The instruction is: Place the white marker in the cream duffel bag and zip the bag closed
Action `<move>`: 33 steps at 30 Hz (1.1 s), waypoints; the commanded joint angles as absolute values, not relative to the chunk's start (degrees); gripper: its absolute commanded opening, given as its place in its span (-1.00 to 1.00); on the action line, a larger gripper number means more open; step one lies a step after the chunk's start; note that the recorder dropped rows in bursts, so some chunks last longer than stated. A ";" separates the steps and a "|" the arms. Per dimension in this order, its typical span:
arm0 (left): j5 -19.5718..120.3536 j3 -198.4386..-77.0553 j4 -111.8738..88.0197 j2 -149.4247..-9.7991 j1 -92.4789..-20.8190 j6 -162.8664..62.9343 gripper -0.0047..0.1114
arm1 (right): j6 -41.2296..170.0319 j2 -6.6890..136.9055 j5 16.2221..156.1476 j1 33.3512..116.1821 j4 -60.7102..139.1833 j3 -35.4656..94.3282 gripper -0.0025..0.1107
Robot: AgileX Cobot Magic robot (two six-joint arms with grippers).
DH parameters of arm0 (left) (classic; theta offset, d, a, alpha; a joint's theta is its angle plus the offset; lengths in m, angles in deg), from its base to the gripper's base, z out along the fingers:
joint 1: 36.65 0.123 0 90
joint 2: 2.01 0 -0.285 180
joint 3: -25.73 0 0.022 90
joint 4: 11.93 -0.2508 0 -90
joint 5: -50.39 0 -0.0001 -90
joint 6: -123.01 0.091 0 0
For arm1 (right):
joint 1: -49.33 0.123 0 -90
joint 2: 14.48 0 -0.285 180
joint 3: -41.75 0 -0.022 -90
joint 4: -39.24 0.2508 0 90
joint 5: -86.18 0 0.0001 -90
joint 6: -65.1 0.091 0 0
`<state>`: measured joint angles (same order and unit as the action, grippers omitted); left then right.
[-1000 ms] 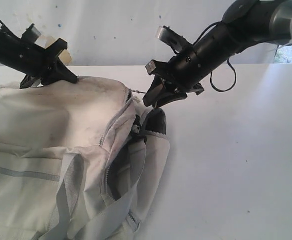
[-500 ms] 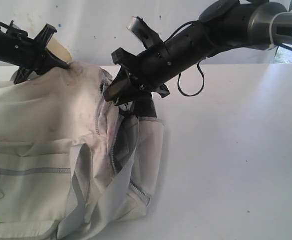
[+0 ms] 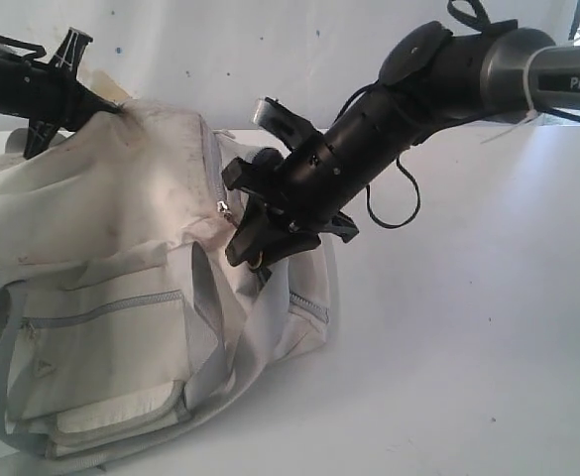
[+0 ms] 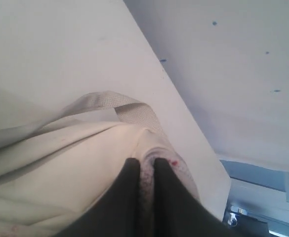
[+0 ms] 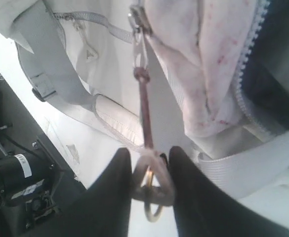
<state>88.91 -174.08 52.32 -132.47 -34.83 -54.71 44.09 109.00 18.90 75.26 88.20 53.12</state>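
Bulk is the first hazard: on the white table (image 3: 468,337), the cream duffel bag (image 3: 111,297) lies slumped between the two arms with only its top corner held up, and its weight drags on the left hold. The left gripper (image 3: 106,105) is pinched almost shut on a fold of the bag's top fabric, seen bunched between its fingers (image 4: 127,197) in the left wrist view. That fold is thin, so if the cloth creeps out the bag's top corner drops and the zip line goes slack. The right gripper (image 3: 255,246) is narrowed on the zipper pull (image 5: 151,185), a tab and metal ring at the end of a thin reddish cord (image 5: 144,103) that runs straight ahead of the fingertips to the grey slider (image 5: 137,19). Beside that cord, dark interior shows past the zipper teeth (image 5: 250,34), so I judge the zip not fully closed. A pull off-line from the teeth could jam the slider, the webbing strap (image 5: 253,158) just beside the fingertips could snag, and the small tab could slide from the grip. The white marker shows in no view; whether it is inside I cannot tell, and an open gap could let it out.
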 commanded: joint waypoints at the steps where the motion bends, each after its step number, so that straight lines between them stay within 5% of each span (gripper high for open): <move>1: 87.89 -174.42 54.59 -132.20 -33.76 -52.70 -0.92 | 44.31 108.04 16.22 75.56 85.84 52.40 -0.96; 7: 93.72 -174.42 53.97 -132.20 -33.76 -37.96 -0.91 | 44.31 108.04 16.22 75.56 85.97 52.50 -0.84; 15: 102.59 -174.42 53.08 -131.46 -33.76 -23.48 -0.31 | 42.32 108.04 21.13 75.56 87.27 54.37 0.26; 17: 101.40 -174.42 50.46 -130.27 -33.76 -23.59 -0.14 | 42.32 107.90 20.20 75.45 87.16 55.56 0.38; 27: 103.56 -174.42 22.13 -122.04 -33.89 -36.84 0.13 | 50.71 105.08 17.95 71.97 80.14 58.79 0.29; 33: 113.76 -174.42 4.82 -118.36 -33.89 -47.83 -0.20 | 53.53 104.85 16.22 66.51 79.23 58.79 -0.16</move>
